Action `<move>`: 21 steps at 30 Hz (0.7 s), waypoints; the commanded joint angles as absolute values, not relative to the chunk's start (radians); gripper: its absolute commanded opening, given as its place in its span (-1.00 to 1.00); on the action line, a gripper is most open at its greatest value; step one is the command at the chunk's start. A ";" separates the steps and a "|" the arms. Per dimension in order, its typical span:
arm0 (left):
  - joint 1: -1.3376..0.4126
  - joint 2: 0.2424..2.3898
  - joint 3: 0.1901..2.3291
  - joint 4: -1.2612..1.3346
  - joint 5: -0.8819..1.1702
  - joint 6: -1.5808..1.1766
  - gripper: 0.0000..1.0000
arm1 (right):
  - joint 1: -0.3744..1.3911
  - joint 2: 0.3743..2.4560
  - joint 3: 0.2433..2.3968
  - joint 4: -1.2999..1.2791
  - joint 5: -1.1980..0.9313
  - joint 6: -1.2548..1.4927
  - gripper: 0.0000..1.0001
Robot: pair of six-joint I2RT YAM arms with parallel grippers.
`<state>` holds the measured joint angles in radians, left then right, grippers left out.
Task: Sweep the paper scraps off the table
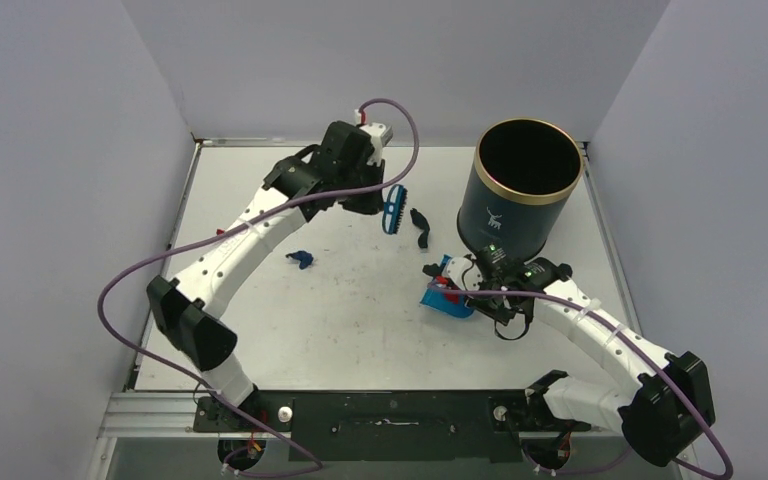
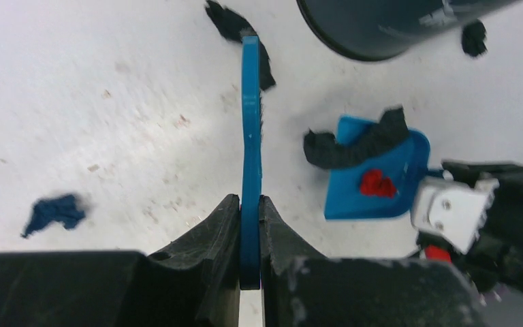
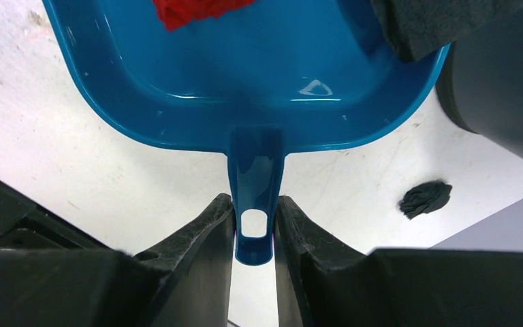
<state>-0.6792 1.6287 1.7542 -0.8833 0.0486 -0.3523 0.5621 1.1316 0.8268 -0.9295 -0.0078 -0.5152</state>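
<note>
The left gripper (image 2: 248, 204) is clamped on the flat handle of the brush (image 2: 250, 122), its jaws pressed against both faces. The right gripper (image 3: 253, 201) is clamped the same way on the stub handle of the dustpan (image 3: 245, 88). In the overhead view the dustpan (image 1: 447, 297) sits right of centre, just below the dark bin (image 1: 520, 190). The brush (image 1: 393, 208) is above and to its left, apart from it.

The paper scraps are scattered:
- A red scrap (image 2: 378, 184) lies inside the pan.
- A black strip (image 2: 357, 143) hangs across the pan's open lip.
- A black scrap (image 1: 420, 225) lies on the table (image 1: 360, 320) just beside the brush head, near centre frame.
- A blue scrap (image 1: 300, 259) lies alone, left of centre.
- A small black lump (image 3: 425, 197) sits at the lower right of the right wrist view, near the bin's base.

The step in hand looks like drawing the black scrap by the brush toward the pan. To do it well, the bristles should land on the side of the scrap away from the pan and travel straight to the lip. The stroke should be low and slow, since such light curls are likely to flick aside. The pan's lip should stay flat on the table and steady. The same stroke could push the hanging strip fully inside. The blue scrap would need a longer sweep. The lump by the bin looks awkward to reach.
</note>
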 commanded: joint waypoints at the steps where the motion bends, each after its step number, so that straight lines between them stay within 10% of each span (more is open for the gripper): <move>1: -0.674 1.823 1.972 -0.965 -0.164 -0.228 -1.00 | 0.553 1.109 0.816 -0.976 -0.006 -0.517 -0.89; 10: -0.700 2.280 2.536 -1.119 -0.244 -0.149 -1.00 | 0.536 1.118 0.808 -1.045 0.056 -0.479 -0.89; 21: -0.678 2.412 2.544 -1.002 -0.075 -0.086 -1.00 | 0.489 1.216 0.799 -0.991 0.147 -0.423 -0.89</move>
<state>-0.6849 2.3905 2.4851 -1.0496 -0.1703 -0.1337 0.5148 1.1790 0.7994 -1.0248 0.0784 -0.4545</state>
